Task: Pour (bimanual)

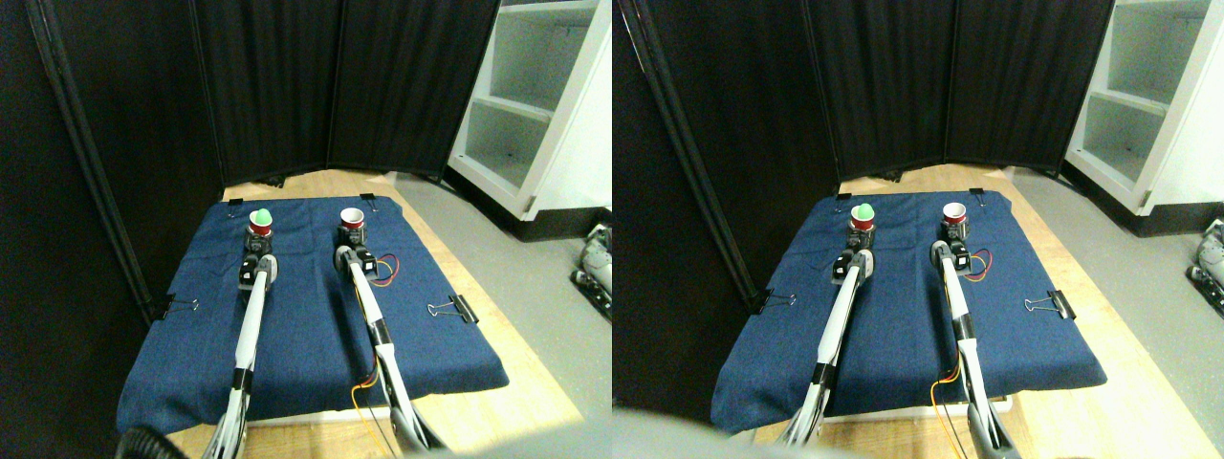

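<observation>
Both grippers are appearing too small to read their jaws; the left gripper [258, 245] is hiding the lower part of its red cup [260, 226].

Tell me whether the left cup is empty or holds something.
It holds something: a green ball sits at the rim of the left cup.

Stood behind the work area: tall black pleated fabric screen panels [335, 86], folded at angles and closing off the back and left. Lay beneath: a pale wooden board floor [507, 354], meeting smooth grey flooring [535, 287] on the right. Covered most of the board: a dark blue cloth mat [306, 325], pinned at its edges by black binder clips [459, 309]. Rose at upper right: a white open shelving unit [535, 105], brightly lit.
</observation>
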